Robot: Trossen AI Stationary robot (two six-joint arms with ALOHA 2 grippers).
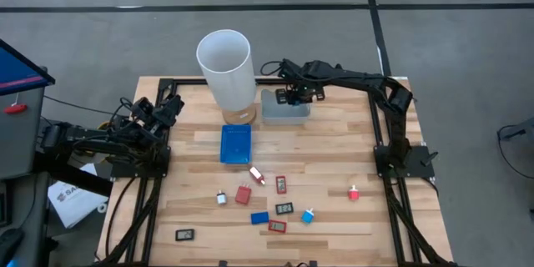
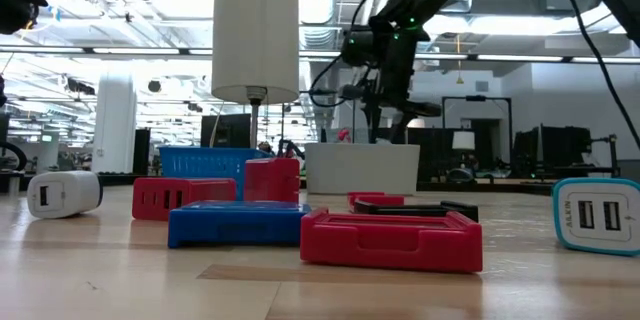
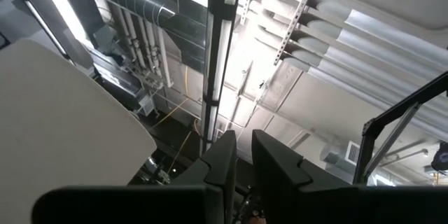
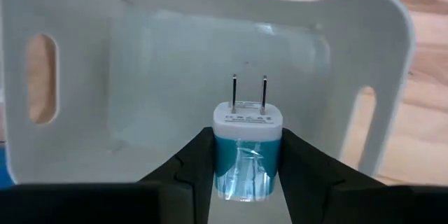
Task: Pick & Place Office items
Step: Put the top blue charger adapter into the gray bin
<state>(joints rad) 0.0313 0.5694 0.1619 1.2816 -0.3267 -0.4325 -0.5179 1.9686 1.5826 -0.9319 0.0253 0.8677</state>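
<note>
- Right gripper (image 4: 246,164) is pinching a teal-and-white charger plug (image 4: 246,150) between its fingers, prongs pointing away, directly above the white bin (image 4: 84,98); the placing step is under way.
- The next move is calling for a short descent and a release, so the plug is falling inside the bin's walls.
- Remaining office items (image 1: 269,209) are lying scattered on the table's (image 1: 334,150) near half, well apart from this gripper.
- Left gripper (image 3: 238,164) is waiting at the table's left edge, fingers nearly pressed together, empty.
</note>
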